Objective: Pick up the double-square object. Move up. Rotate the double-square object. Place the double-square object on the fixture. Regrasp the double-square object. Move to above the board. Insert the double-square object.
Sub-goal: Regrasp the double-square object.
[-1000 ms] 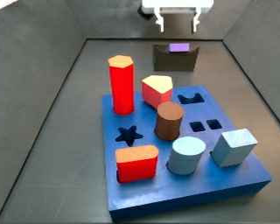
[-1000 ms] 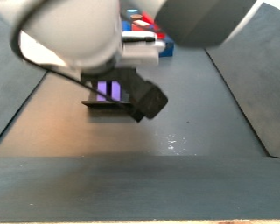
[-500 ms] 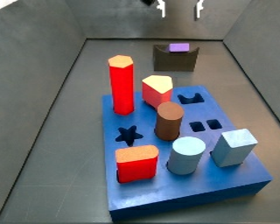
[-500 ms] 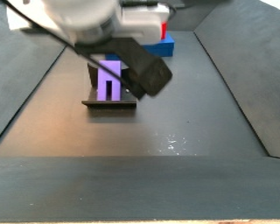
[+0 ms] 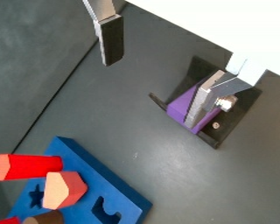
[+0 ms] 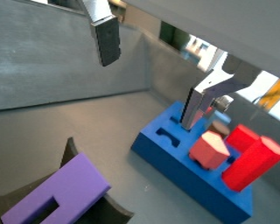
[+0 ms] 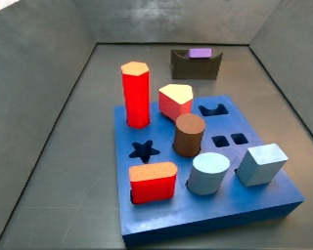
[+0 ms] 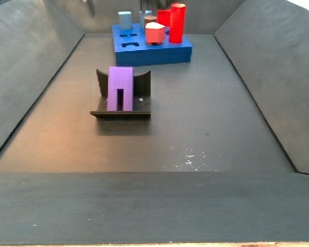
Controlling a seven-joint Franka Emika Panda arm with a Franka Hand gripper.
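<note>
The purple double-square object rests in the notch of the dark fixture, lying along it, with nothing touching it. Both wrist views look down on it from well above. My gripper is open and high over the floor, its silver fingers wide apart with nothing between them. It is out of both side views. The blue board lies apart from the fixture.
On the board stand a tall red hexagonal prism, a brown cylinder, a pale blue cube, a pale blue cylinder and orange-red pieces. Grey walls enclose the dark floor.
The gripper and arm, seen over the fixture a second ago, have risen out of both side views. The double-square object stays on the fixture.
</note>
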